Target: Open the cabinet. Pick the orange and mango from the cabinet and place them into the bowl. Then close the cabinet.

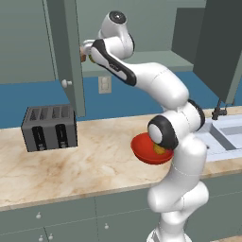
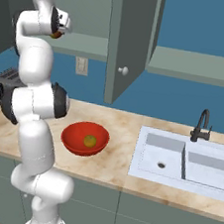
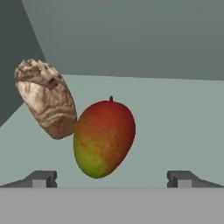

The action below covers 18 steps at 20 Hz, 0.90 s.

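Observation:
The cabinet [image 1: 66,47] stands with both doors swung out, and my arm reaches up into it. On its shelf [image 3: 175,122] lies the mango [image 3: 104,138], red above and green-yellow below, just ahead of my gripper [image 3: 112,180]. The gripper is open: its fingertips [image 3: 41,178] stand wide to either side of the fruit without touching it. In the left base view my gripper [image 1: 84,51] is at the shelf's front edge. The orange [image 2: 90,141] rests inside the red bowl [image 2: 75,141] on the counter, below the arm. The arm's elbow partly covers the bowl [image 1: 142,149] in the left base view.
A brownish lumpy item [image 3: 46,98] leans against the mango's left side. The open right door [image 2: 126,36] with its knob [image 2: 123,70] hangs over the counter. A dark toaster [image 1: 49,127] stands to the left, a sink [image 2: 177,160] with a black tap [image 2: 201,125] to the right.

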Motion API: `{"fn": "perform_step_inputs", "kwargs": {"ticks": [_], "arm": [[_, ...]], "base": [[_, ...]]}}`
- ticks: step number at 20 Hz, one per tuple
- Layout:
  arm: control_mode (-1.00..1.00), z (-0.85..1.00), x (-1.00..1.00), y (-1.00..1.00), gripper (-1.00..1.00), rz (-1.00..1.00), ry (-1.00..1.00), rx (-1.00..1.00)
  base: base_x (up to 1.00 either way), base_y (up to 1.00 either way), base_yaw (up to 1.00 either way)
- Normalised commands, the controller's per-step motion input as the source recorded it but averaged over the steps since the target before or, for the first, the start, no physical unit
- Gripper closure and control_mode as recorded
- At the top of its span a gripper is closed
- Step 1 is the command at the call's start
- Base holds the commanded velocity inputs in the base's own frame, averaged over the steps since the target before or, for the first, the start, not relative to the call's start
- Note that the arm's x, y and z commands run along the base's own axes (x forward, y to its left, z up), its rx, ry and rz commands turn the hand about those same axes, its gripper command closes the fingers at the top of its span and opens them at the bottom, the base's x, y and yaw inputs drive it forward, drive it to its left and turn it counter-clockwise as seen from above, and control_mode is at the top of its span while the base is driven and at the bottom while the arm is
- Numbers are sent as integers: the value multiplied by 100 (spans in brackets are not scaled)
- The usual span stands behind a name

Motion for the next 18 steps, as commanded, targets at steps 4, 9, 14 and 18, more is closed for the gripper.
{"fn": "perform_step_inputs", "kwargs": {"ticks": [4,9,14,18], "arm": [[-100,-7,50,17,-100,0,0,3],[-100,-3,35,12,-100,0,0,0],[-100,-29,12,16,100,0,0,0],[-100,-26,5,5,100,0,0,0]], "base": [[0,0,0],[0,0,0],[0,0,0],[0,0,0]]}}
